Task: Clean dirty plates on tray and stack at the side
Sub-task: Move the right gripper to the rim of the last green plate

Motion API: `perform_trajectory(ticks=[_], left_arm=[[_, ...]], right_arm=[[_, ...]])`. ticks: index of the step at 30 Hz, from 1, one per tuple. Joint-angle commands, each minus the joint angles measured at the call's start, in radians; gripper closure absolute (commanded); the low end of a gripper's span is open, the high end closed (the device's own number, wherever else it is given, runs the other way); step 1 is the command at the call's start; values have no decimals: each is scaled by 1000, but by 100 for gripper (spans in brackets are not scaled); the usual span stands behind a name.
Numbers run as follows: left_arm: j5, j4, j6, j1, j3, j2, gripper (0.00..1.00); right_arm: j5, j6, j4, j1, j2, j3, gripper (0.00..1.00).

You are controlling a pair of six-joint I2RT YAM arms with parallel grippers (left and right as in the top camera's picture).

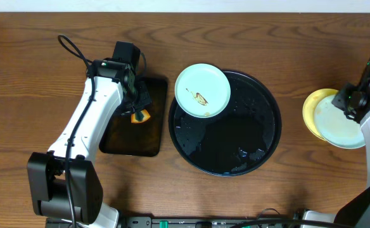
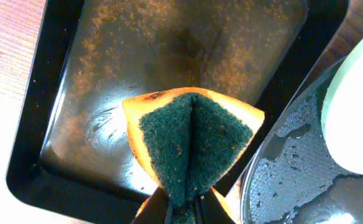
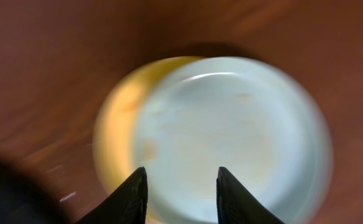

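A wooden desk (image 1: 45,38) seen from above, with a robot arm at each side. In the middle sits a large round black tray (image 1: 236,133), its glossy floor beaded with water. One pale mint plate (image 1: 202,90) rests on the tray's far left part, overlapping the rim, face up, with a small brown-yellow smear (image 1: 199,98) near its middle; it looks like the last plate waiting to be cleaned. Left of the round tray lies a smaller rectangular black tray (image 1: 125,139) with a wet, brownish film. The left fingers (image 2: 167,211) are clamped on a sponge (image 2: 191,143), folded so its dark green scrubbing side faces outward and its orange backing shows at the edges. It hangs over the rectangular tray, probably so drips and grime fall there rather than on the desk. At the right edge of the desk, well apart from the round tray, a yellow plate (image 1: 312,111) lies with a second mint plate (image 1: 340,123) on top of it, offset to the right: this is the stack at the side. The right fingers (image 3: 132,196) hover over that stack, spread apart and gripping nothing, which suggests a release. The right wrist view is blurred.
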Motion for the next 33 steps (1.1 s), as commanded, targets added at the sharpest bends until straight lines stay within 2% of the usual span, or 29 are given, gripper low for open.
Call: perform_trajectory(ticks=[1, 5, 11, 14, 19, 22, 26, 33], left_arm=[[-5, -4, 6, 5, 5, -18, 92], [-5, -4, 6, 5, 5, -18, 92], [-5, -4, 6, 5, 5, -18, 92], [-5, -4, 6, 5, 5, -18, 92], [-5, -4, 6, 5, 5, -18, 92], [-5, -3, 6, 5, 5, -18, 92], [-5, -4, 6, 5, 5, -18, 92], [-5, -4, 6, 5, 5, -18, 92]], right_arm=[[-336, -56, 5, 24, 2, 16, 64], [-518, -145, 3, 107, 2, 16, 64], [-544, -209, 8, 295, 2, 16, 62], [-539, -214, 16, 389, 2, 28, 53], [-475, -172, 23, 520, 15, 93, 48], [-349, -129, 86, 586, 34, 97, 43], [-206, -42, 158, 642, 106, 97, 42], [-228, 14, 269, 659, 312, 97, 40]])
